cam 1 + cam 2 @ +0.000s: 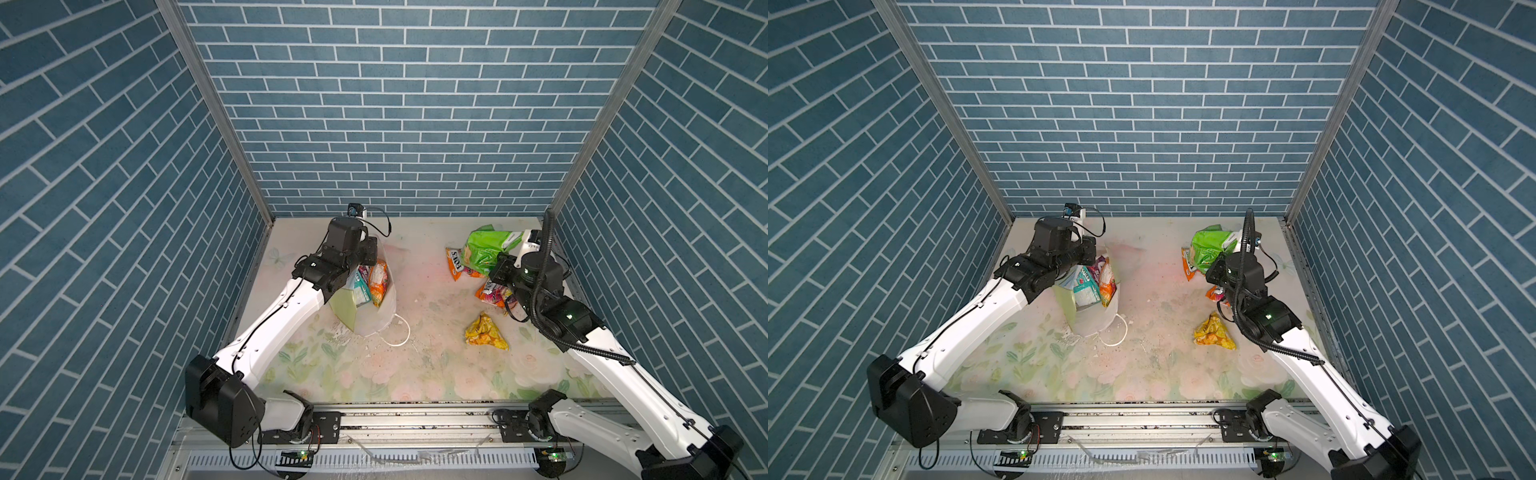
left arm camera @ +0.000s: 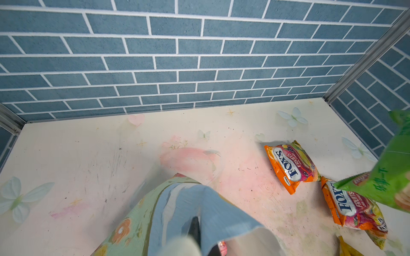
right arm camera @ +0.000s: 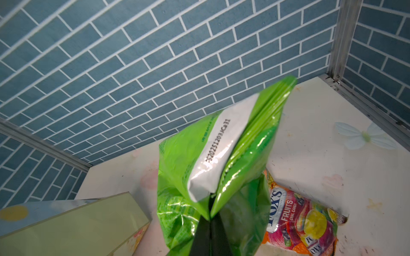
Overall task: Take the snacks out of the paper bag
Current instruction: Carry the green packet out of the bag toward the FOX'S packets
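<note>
The paper bag (image 1: 347,309) leans near the left edge of the bench (image 1: 436,332), mouth open, with a teal-and-white packet (image 1: 360,286) and an orange packet (image 1: 378,282) crinkled inside. The left tool (image 2: 196,220) pinches its rim. The glossy, creased green packet (image 1: 484,251) hangs from the clamped right tool (image 3: 210,212) above FOX'S packets (image 1: 456,264) near the far right corner. The step looks like setting it down: next, release it, then reach into the bag.

Bright, even light; wrist views blurred close up, wide-angle distortion
</note>
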